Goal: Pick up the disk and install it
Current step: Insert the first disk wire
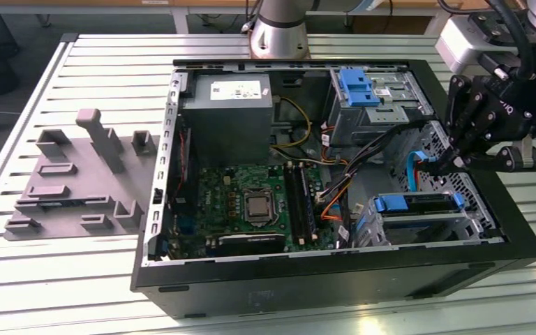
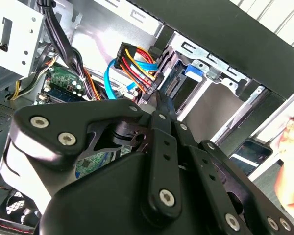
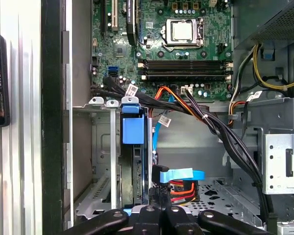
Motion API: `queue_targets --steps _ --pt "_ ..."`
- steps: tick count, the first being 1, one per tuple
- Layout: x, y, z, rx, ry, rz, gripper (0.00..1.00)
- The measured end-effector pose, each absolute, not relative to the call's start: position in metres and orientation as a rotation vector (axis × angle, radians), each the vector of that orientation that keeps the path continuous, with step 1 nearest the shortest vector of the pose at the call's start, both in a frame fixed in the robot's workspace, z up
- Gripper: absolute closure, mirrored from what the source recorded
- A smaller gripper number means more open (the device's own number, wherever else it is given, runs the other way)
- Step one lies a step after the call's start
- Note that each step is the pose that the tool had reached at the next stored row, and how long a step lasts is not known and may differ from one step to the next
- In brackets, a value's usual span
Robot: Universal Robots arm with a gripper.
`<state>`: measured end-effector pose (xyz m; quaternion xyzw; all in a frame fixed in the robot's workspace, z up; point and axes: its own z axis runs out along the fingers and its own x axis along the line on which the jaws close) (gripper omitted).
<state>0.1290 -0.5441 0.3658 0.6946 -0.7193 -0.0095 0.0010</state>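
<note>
You had the gripper (image 1: 460, 162), fingers pinched together and empty, poised over the open computer case (image 1: 343, 279) near the disk (image 1: 419, 204) seated in its drive cage (image 1: 435, 225).

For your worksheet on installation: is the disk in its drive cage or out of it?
In. The disk sits in the drive cage, its blue carrier between the cage walls.

Black linkage gripper (image 1: 473, 162), upper right of exterior view: jointed matte-black bars, small white marking on one link. Pale grey block above it, black cable looping over. Silver-grey arm column (image 1: 278, 28) at top centre, dark band around it. Second wrist view: glossy black links studded with silver screw heads; white housing at lower left, possibly the wrist flange.
</note>
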Motion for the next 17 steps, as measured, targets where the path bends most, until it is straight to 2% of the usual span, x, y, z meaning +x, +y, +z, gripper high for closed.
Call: queue_targets --steps 1,3,4,17 --pt "0.1290 -0.5441 0.3658 2.181 -2.258 -0.030 0.83" --pt "0.1290 -0.5441 0.3658 2.181 -2.258 -0.030 0.83" --pt "0.1290 -0.5441 0.3659 2.181 -2.258 -0.030 0.76" --pt "0.1290 -0.5441 0.3656 2.182 -2.260 -0.027 0.76"
